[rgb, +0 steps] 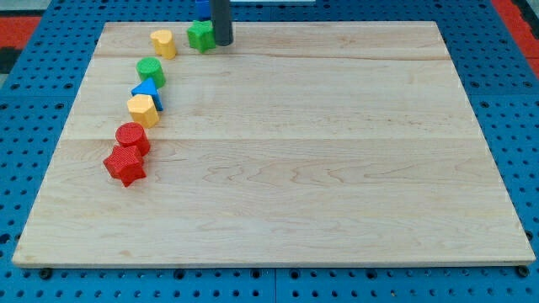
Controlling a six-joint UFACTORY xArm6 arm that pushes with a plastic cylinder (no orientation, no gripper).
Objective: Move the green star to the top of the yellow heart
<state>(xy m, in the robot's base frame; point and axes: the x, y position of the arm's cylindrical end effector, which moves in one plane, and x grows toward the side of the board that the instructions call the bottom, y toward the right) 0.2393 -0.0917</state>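
Note:
The green star lies near the board's top edge, left of centre. The yellow heart lies just to its left, a small gap between them. My tip is down on the board right against the green star's right side. A blue block shows partly behind the rod at the view's top edge; its shape is hidden.
Down the left side run a green round block, a blue block, a yellow block, a red round block and a red star. The wooden board lies on a blue pegboard.

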